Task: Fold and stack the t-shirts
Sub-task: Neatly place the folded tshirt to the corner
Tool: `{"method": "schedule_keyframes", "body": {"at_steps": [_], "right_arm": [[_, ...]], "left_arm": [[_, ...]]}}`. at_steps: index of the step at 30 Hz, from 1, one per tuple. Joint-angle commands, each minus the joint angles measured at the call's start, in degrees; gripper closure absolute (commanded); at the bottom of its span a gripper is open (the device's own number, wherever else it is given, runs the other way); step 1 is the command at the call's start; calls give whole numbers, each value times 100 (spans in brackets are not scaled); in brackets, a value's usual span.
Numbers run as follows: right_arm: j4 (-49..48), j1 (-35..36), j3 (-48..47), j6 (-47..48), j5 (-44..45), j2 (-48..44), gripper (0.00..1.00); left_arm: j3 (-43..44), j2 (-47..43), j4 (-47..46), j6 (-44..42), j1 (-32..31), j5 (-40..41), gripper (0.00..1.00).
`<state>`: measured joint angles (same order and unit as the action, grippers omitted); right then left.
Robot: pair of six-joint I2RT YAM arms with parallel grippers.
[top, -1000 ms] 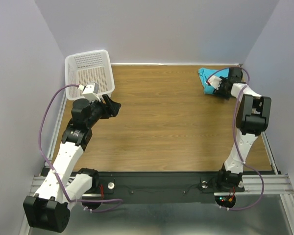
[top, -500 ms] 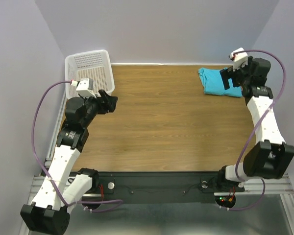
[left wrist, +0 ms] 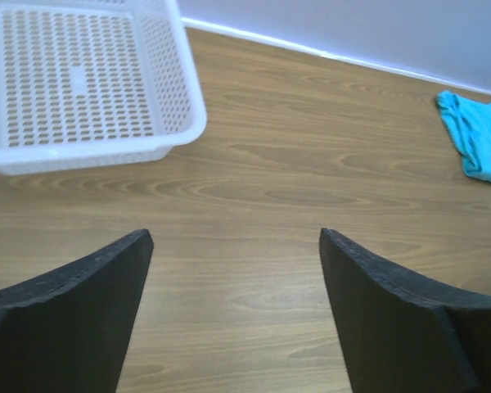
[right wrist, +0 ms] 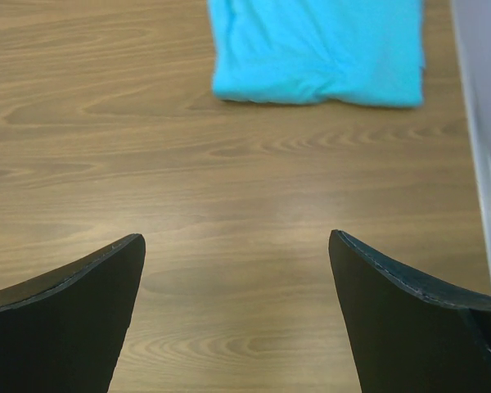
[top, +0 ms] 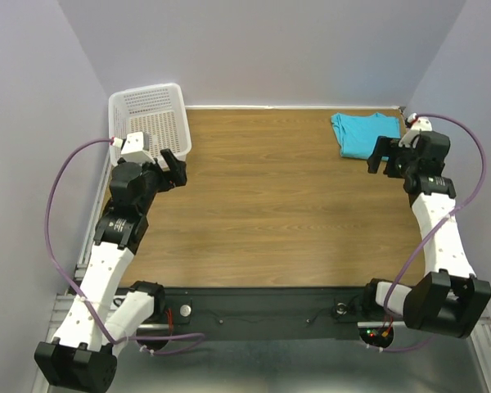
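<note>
- One turquoise t-shirt [top: 364, 133] lies in the far right corner of the table [top: 270, 213], close to the right wall.
- It is folded into a flat, roughly rectangular packet. In the right wrist view its near edge is almost straight, with a few small wrinkles in the cloth.
- Nothing touches the t-shirt, and it rests directly on the wood.
- The right end effector [right wrist: 237, 241] hangs over the table just on the near side of the t-shirt and points toward it. Its two dark fingers stand wide apart, only bare wood shows between them, and it holds nothing.
- The left end effector [left wrist: 236, 233] is on the opposite side, over the left part of the table and well apart from the t-shirt. Its fingers are also spread wide, with nothing between them.
- A white perforated basket [top: 151, 106] stands in the far left corner, just beyond the left end effector and not in contact with it.
- A purple cable [top: 53, 205] loops out from each arm.
</note>
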<state>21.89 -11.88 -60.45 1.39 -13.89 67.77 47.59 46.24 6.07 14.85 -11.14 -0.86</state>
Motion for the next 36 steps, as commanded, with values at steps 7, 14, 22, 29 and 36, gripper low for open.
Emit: {"method": "schedule_keyframes", "body": {"at_steps": [7,14,22,29,36], "right_arm": [[-115,-51,507,-384,1354,-703,0],[-150,-51,701,-666,1925,-985,0],[-185,-51,762,-772,2294,-1029,0],[-185,-51,806,-727,2365,-1011,0],[-194,-51,833,-746,2347,-1037,0]], "left_arm": [[-312,-141,-52,290,24,324,1],[-444,-361,-281,246,24,-151,1],[-365,-379,-202,123,24,-107,1],[-356,-370,-132,97,24,-107,1],[-347,-405,-62,62,32,-72,1]]}}
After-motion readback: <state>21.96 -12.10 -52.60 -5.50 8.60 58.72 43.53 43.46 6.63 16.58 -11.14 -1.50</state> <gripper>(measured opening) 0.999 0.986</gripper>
